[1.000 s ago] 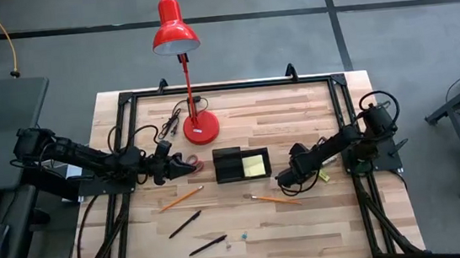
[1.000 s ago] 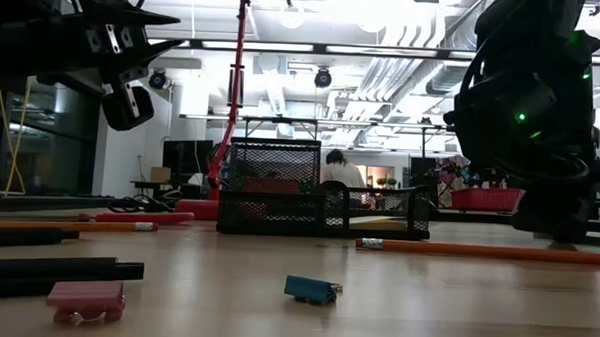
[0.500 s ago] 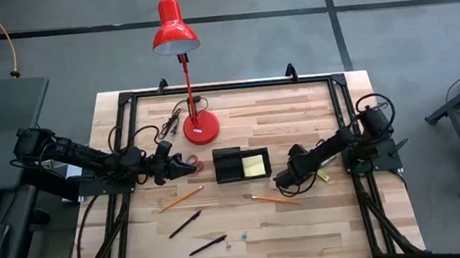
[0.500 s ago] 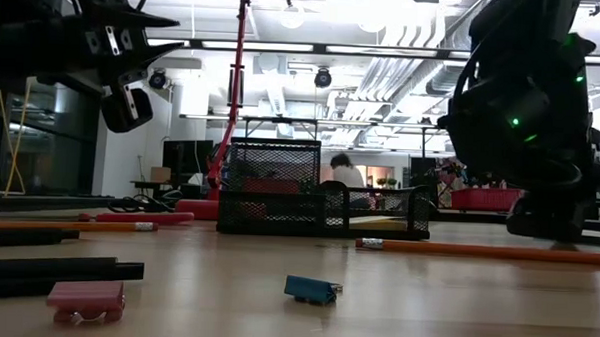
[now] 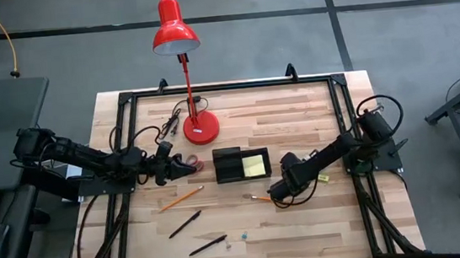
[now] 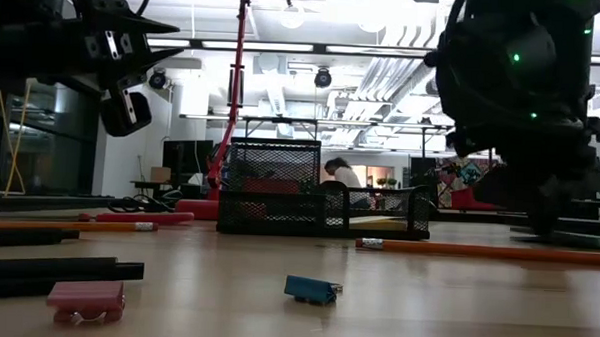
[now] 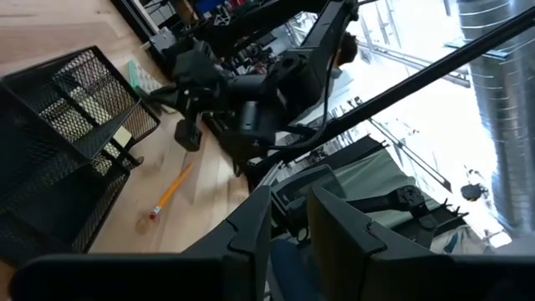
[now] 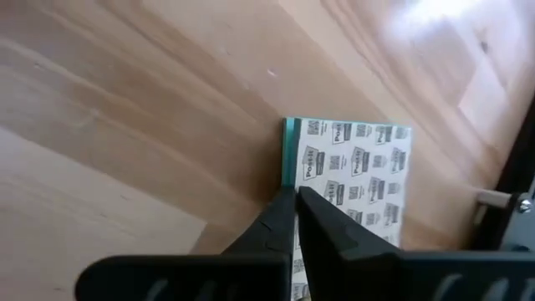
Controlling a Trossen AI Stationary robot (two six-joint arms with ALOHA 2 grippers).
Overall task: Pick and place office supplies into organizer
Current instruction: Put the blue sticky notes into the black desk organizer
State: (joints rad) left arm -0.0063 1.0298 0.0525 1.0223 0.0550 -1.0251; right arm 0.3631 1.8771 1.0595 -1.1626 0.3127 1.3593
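Observation:
A teal sticky-note pad (image 8: 347,188) lies flat on the table near the right edge (image 5: 323,177), printed side up. My right gripper (image 8: 294,194) is shut, and its tips stand over the pad's teal edge. The black mesh organizer (image 5: 242,162) stands mid-table with a yellow pad (image 5: 256,164) in its right compartment. Red-handled scissors (image 5: 189,161) lie on the table left of the organizer. My left gripper (image 7: 288,209) hangs level above them, slightly open, with nothing between its fingers. My right gripper points steeply down at the teal pad's edge (image 8: 288,159) with shut fingers. Nothing shows between them. I cannot tell whether the tips touch the pad, which lies flat on the wood.
Two orange pencils (image 5: 181,199) (image 5: 264,198) and two black pens (image 5: 185,224) (image 5: 207,245) lie toward the near edge, with a small teal clip (image 6: 311,289) and a pink block (image 6: 85,299). The red lamp (image 5: 200,128) and its cord stand at the back. A black frame (image 5: 343,118) rims the table.
My right arm has swung toward the table's near edge and left and has risen. In the low view its dark bulk has lifted, and the teal pad now shows flat on the table beside the fingers. The pad has stayed where it was.

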